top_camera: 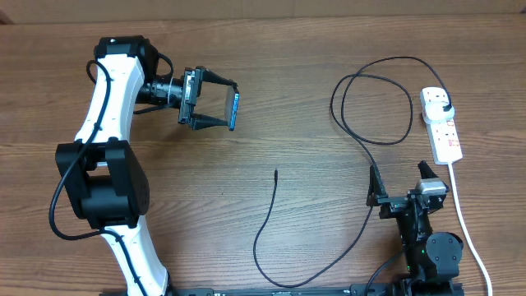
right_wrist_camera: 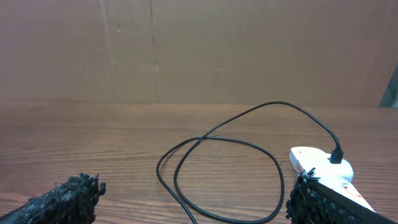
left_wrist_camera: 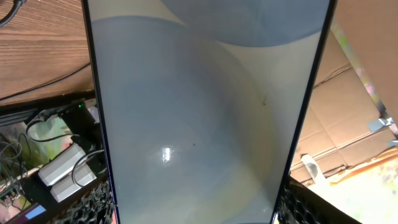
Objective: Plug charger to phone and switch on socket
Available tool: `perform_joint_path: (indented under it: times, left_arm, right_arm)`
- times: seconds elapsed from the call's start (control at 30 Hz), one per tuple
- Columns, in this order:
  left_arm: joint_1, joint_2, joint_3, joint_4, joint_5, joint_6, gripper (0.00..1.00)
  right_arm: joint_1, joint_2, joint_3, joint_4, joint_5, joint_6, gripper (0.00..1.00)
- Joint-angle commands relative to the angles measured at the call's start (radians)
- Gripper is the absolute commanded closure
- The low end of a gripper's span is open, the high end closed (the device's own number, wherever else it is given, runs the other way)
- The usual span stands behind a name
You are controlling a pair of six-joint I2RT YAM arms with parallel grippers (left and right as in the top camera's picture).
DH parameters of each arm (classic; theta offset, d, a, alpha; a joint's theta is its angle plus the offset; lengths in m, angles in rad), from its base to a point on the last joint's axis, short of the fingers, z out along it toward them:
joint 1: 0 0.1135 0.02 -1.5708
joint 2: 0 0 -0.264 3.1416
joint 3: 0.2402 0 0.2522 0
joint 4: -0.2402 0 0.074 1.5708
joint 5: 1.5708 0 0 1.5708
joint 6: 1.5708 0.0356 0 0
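The phone (top_camera: 235, 100) sits in the left pincer (top_camera: 231, 107), over the left-centre part of the desk (top_camera: 271, 49). From above it shows only as a thin blue sliver on edge. The two fingers press on its opposite sides, so the pincer is spread fairly wide and holding the phone. In the left wrist view the pale blue-grey screen fills the middle of the frame, with a black edge down each side. The dark finger pads (left_wrist_camera: 93, 202) are just visible at the bottom corners.

The charger (top_camera: 265, 226) lies well apart from the phone. Its small free tip (top_camera: 275, 172) rests on the bare wood near the middle of the desk, below and to the right of the phone. From there the thin black cable runs towards the near edge and sweeps right in a broad curve. It then climbs past the right pincer and makes a large loop. It ends at a black plug (top_camera: 445, 102) seated in the far end of the socket (top_camera: 446, 136).

The white socket lies along the right edge of the desk, and its thick white cord (top_camera: 464, 222) trails towards the near side. The position of its switches is too small to tell.

The right pincer (top_camera: 401, 179) is held above the desk at the near right, just beside the cable and close to the socket. Its jaws are wide apart and hold nothing.
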Motion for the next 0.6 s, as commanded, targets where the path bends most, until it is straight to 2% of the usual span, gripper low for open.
perform_joint_path:
  times: [0.0, 0.4, 0.57]
  left_arm:
    - [-0.003, -0.007, 0.027, -0.003, 0.053, 0.02, 0.96]
    - [-0.003, -0.007, 0.027, -0.003, 0.023, 0.02, 0.96]
    - [-0.003, -0.007, 0.027, -0.003, -0.038, 0.019, 0.95]
  right_arm:
    - [0.006, -0.008, -0.01, 0.006, 0.01, -0.005, 0.0]
    - [0.006, -0.008, -0.01, 0.006, 0.01, -0.005, 0.0]
    - [0.006, -0.008, -0.01, 0.006, 0.01, -0.005, 0.0]
